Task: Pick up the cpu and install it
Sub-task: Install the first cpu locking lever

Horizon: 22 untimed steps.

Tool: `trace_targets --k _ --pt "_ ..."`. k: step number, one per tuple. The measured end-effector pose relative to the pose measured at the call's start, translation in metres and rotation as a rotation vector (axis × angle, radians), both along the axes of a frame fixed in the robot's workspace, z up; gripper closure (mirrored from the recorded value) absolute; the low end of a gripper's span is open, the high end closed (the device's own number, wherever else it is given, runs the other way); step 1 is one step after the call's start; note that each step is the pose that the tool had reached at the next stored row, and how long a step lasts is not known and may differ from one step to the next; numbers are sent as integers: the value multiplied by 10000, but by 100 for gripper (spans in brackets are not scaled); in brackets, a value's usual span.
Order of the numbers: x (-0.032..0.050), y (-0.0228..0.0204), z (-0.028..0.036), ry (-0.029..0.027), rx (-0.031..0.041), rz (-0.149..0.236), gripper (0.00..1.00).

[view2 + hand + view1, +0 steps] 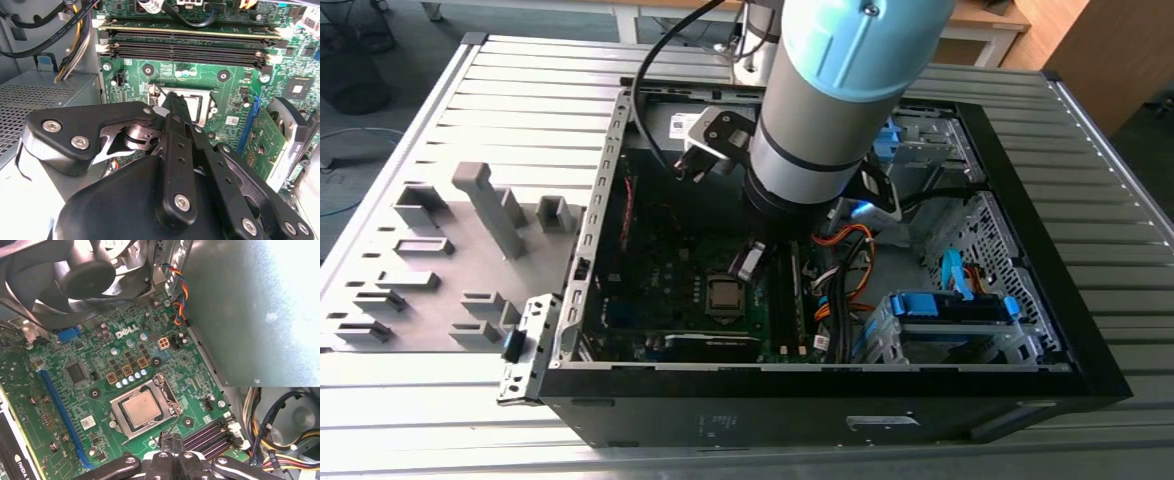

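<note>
The cpu [144, 407] is a silvery square chip lying flat in the socket of the green motherboard [192, 365], inside the open computer case [854, 400]. In the exterior view the cpu [724, 293] sits just below my gripper [747, 262]. The gripper [167, 441] hovers at the socket's edge by the thin wire lever, with its black fingers pressed together and nothing visible between them. In the second wrist view the gripper [173, 104] hides part of the cpu [198, 104].
A grey tray [440, 260] of plastic blocks lies at the exterior view's left, outside the case. Memory slots [185, 47], a black fan [85, 270], a grey power supply box [250, 315] and orange cables [834, 270] crowd around the socket.
</note>
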State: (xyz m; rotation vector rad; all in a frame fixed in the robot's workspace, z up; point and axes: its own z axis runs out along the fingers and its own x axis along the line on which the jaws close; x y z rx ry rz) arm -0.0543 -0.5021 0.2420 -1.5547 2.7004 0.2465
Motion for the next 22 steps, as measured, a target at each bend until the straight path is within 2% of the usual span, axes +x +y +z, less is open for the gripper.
trace_targets --k 1,6,8,17,22 --pt "0 0 -2 0 -42 0 89" --pt "0 0 -2 1 -54 0 89" --pt "0 1 -15 0 -101 0 89" --pt "0 0 -85 1 -531 0 89" --pt "0 0 -117 2 -836 0 89"
